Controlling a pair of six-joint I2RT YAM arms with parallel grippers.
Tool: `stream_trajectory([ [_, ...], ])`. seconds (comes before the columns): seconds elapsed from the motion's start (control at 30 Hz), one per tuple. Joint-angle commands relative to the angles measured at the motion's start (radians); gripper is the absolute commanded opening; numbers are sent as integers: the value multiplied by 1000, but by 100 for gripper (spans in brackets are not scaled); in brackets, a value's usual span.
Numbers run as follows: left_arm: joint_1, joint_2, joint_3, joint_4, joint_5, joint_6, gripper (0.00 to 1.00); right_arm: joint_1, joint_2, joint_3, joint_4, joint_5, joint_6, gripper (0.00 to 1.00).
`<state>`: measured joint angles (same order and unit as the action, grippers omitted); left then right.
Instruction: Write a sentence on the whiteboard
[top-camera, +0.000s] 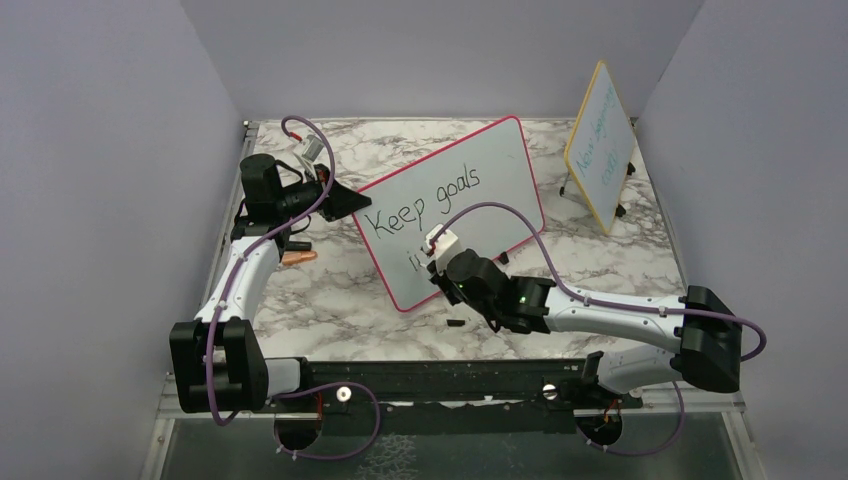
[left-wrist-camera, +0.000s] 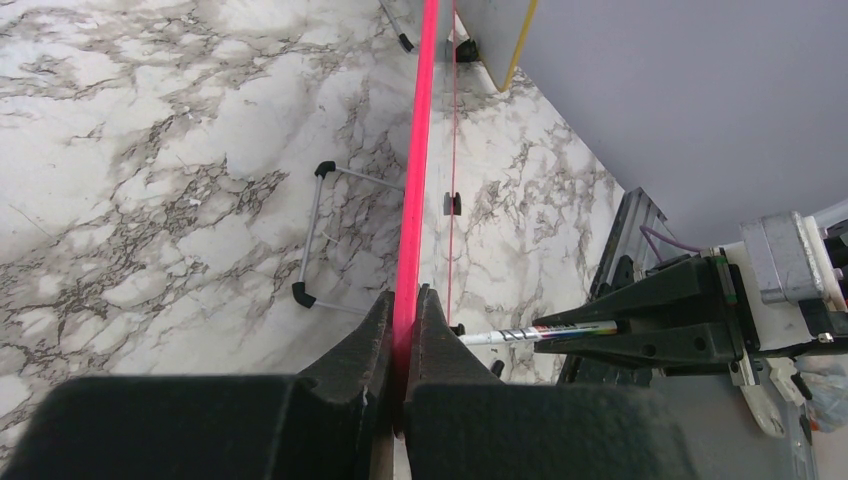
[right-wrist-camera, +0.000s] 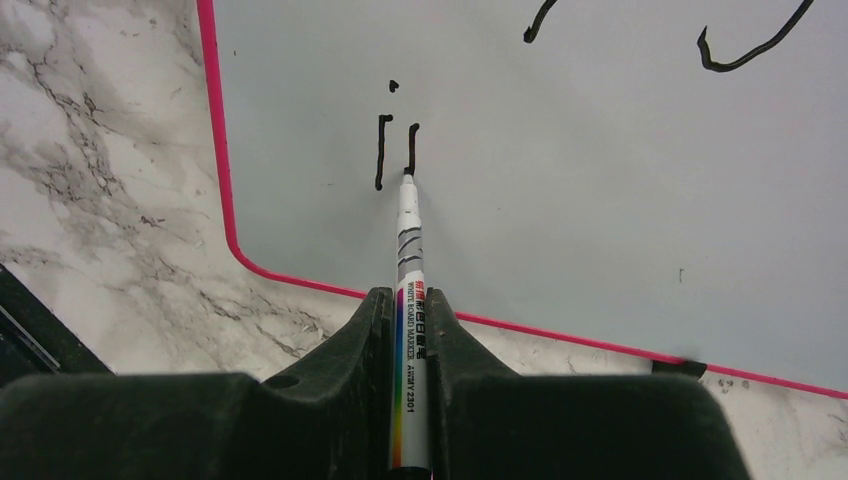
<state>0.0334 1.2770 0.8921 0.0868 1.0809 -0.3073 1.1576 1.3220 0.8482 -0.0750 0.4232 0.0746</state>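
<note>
Now: left gripper (left-wrist-camera: 404, 305) pinches whiteboard (top-camera: 505, 165) pink edge; right gripper (right-wrist-camera: 410, 300) clamps whiteboard marker (right-wrist-camera: 409, 240), tip touching sentence (top-camera: 400, 216) at its barely started second line.

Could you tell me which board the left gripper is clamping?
The pink-framed whiteboard; the left gripper pinches its edge. The yellow-framed board stands apart, untouched.

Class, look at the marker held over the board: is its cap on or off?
Off. The marker shows a bare tip, which meets the whiteboard at the foot of a black stroke.
</note>
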Motion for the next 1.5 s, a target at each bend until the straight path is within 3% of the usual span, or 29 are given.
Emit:
stream_trajectory([
  [0.0, -22, 25, -22, -78, -73, 77, 0, -3, 10, 20, 66, 50, -17, 1],
  [0.6, -22, 30, -21, -78, -70, 76, 0, -15, 6, 18, 113, 103, -28, 0],
  [1.47, -22, 27, -21, -79, -78, 76, 0, -26, -24, -24, -34, 80, 66, 0],
])
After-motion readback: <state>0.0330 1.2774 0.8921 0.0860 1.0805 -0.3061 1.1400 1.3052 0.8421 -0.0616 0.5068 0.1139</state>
